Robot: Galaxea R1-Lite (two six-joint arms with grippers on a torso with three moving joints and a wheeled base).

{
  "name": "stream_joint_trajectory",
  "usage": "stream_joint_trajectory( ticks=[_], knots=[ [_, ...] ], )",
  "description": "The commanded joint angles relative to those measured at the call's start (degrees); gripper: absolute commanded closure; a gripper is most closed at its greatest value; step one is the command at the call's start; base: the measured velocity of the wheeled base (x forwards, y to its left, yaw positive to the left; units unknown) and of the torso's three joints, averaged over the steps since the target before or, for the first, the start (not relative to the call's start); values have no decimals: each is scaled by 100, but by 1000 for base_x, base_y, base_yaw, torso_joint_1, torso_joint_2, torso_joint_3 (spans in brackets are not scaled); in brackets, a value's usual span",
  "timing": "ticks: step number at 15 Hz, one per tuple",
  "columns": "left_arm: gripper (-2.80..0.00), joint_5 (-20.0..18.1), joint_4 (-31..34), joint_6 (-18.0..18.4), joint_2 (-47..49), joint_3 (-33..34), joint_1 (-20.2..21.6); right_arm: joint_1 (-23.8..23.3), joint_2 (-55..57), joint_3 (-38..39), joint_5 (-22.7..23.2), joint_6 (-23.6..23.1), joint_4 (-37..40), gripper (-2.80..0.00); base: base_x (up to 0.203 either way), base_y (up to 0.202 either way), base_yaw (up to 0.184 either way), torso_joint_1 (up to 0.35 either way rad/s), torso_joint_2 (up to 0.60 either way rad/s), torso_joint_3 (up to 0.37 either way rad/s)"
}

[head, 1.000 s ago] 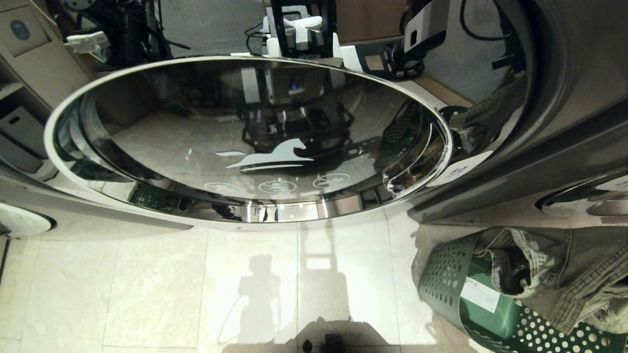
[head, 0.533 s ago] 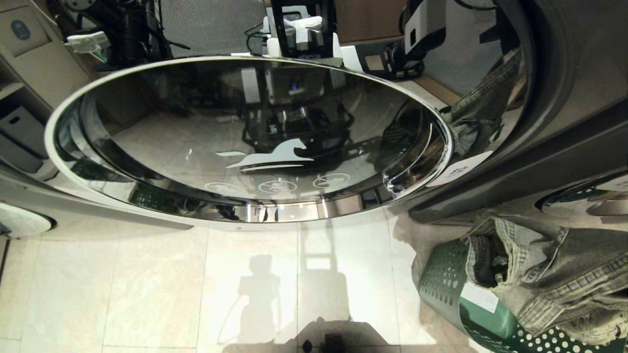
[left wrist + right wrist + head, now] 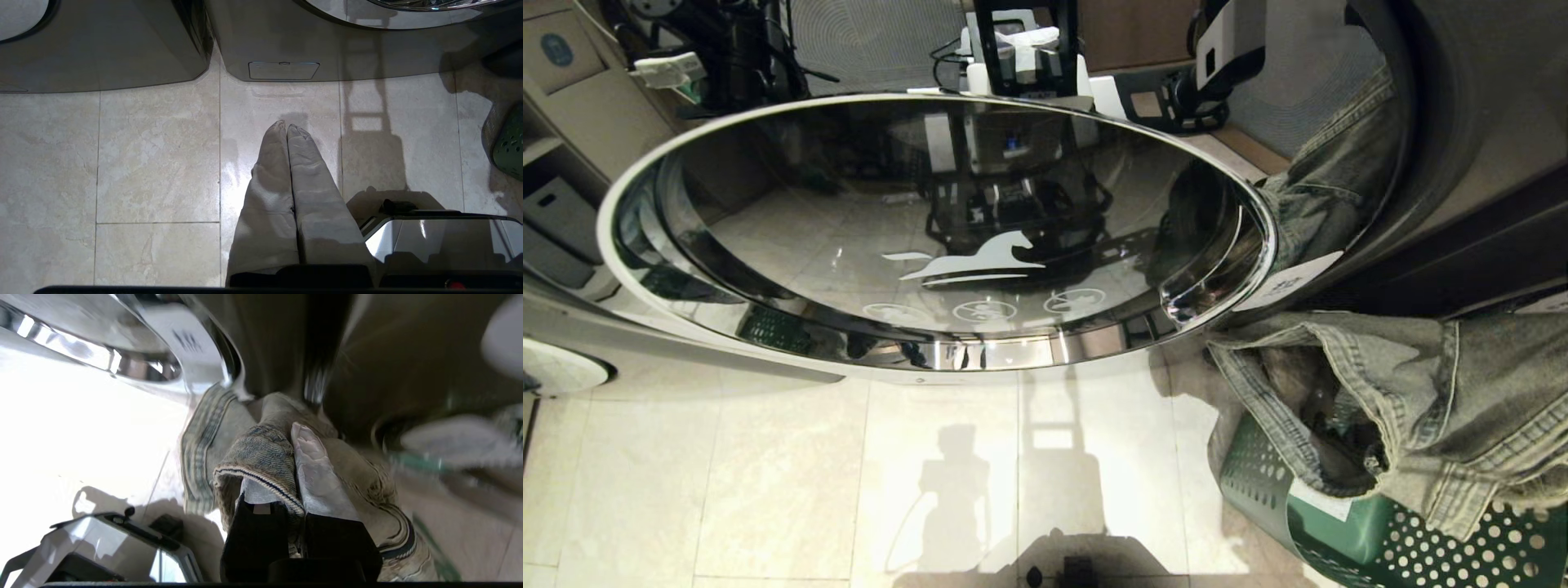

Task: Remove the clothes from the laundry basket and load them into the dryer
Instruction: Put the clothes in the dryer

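Over the basket (image 3: pixel 1347 531), at the robot's right, one denim garment (image 3: pixel 1413 392) hangs bunched, its lower folds draping onto the green perforated rim, its top up against the dryer (image 3: pixel 1486 122) front. Right gripper (image 3: pixel 296 457) is clamped on a fold of that denim, cloth wrapped round one finger; gripper itself isn't seen from the head cam. One basket, one garment visible; can't tell if more lies under it. Dryer door (image 3: pixel 931 229), round glass w/ chrome ring, stands shut across the middle, floor tiles (image 3: pixel 784 474) below it. Left gripper (image 3: pixel 287 127) hangs low over the tiles, fingers pressed together, holding nothing, well apart from the basket.
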Motion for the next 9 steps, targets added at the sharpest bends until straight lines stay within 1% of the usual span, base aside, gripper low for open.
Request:
stream_joint_trajectory(
  ticks=[1,2,3,5,7,9],
  knots=[
    [0,0,-1,-2,-2,9,1,11,88,-354,74,-73,202,0,0,0,0,0,0,0],
    [0,0,-1,-3,-2,9,1,8,94,-437,77,-207,577,0,0,0,0,0,0,0],
    [0,0,1,-3,-2,9,1,5,86,-527,53,-307,719,0,0,0,0,0,0,0],
    [0,0,8,-3,-2,9,1,5,83,-621,21,-441,738,0,0,0,0,0,0,0],
    [0,0,8,-3,-2,9,1,5,84,-630,-165,-472,738,0,0,0,0,0,0,0],
    [0,6,8,-3,-2,9,1,5,105,-616,-164,-561,814,0,0,0,0,0,0,0]
  ],
)
